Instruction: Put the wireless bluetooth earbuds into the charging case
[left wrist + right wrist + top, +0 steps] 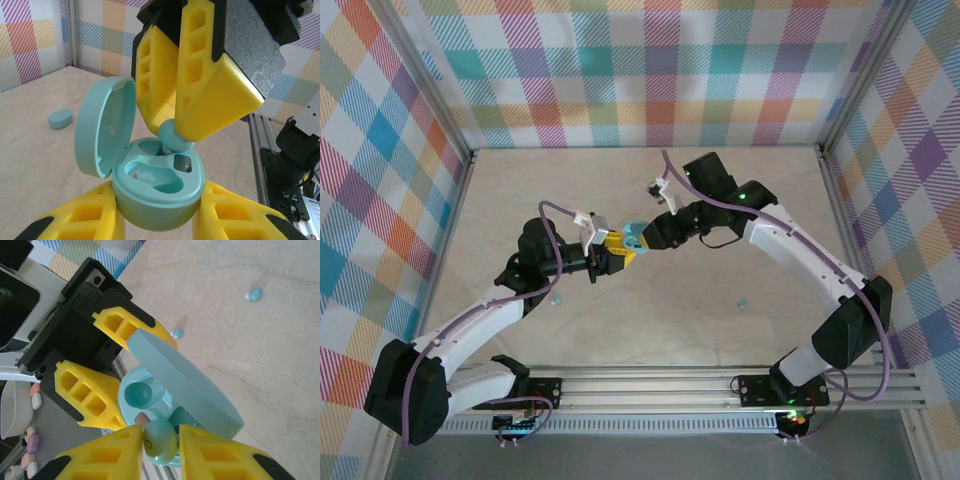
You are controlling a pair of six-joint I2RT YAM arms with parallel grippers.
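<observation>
Nipping the tiny, likely slippery earbud (160, 442) by its round body in right gripper (161, 434), clamping charging case (157, 197) in left gripper (159, 216)

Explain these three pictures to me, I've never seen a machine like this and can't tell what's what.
These are two robot arms mounted at a table edge. One picture looks down from above; the other two come from cameras on each wrist. The left claw grips an open light-blue charging case. The right claw pinches an earbud over its sockets. Two loose earbuds and a closed case lie on the table.
</observation>
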